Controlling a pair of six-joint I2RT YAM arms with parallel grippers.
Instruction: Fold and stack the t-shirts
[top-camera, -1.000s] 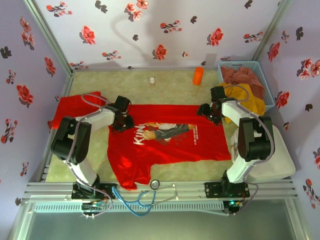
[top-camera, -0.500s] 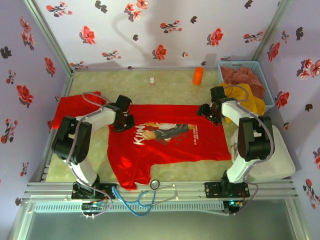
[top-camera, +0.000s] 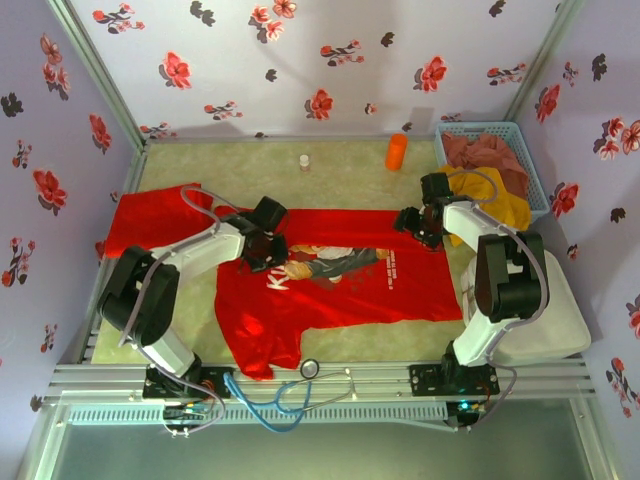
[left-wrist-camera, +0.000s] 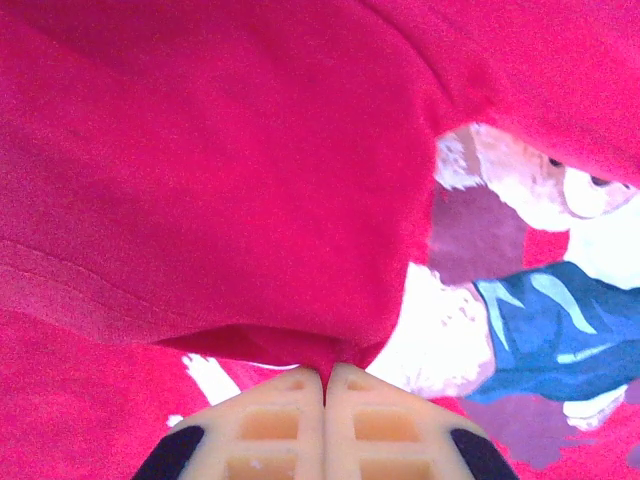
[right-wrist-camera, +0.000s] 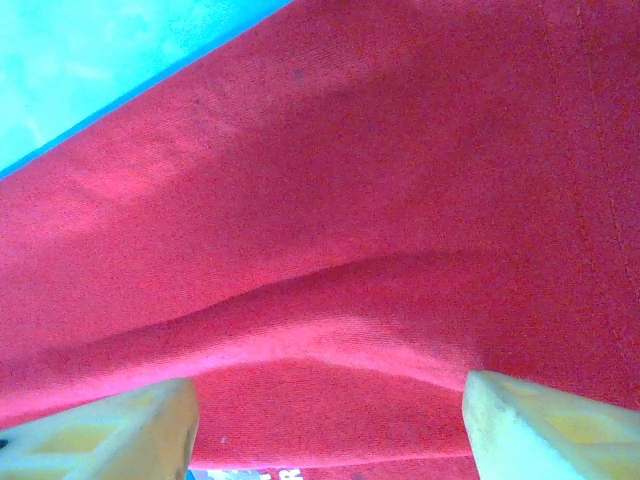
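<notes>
Two arms rose from the bottom edge of the top view, the left arm (top-camera: 150, 290) and the right arm (top-camera: 505, 280), with a blue stethoscope (top-camera: 270, 392) looped on the rail between their bases. A white pad (top-camera: 555, 320) sat at the lower right beside the right arm. Just beyond the stethoscope, the printed t-shirt (top-camera: 340, 295) lay spread across the middle of the table (top-camera: 350, 170), print up, one sleeve reaching toward the lower left. The left gripper (left-wrist-camera: 325, 372) was at the shirt's upper left, over the left end of the print. In the left wrist view its pale fingers (left-wrist-camera: 270, 425) were clenched together on a tuck of the red cloth, with the print's white and blue shapes at the right of the frame. The right gripper (right-wrist-camera: 330, 388) sat at the shirt's upper right corner. In the right wrist view its jaws stood well apart in the lower corners, released, with a ridge of red cloth running between them. A second red t-shirt (top-camera: 150, 218) lay at the middle left, beside the wall. Farther back, a blue basket (top-camera: 478, 128) in the upper right held reddish-brown cloth (top-camera: 485, 152), and a yellow cloth (top-camera: 512, 208) spilled over its near edge. An orange cylinder (top-camera: 397, 152) and a small bottle (top-camera: 305, 161) stood near the flowered back wall (top-camera: 320, 60).
</notes>
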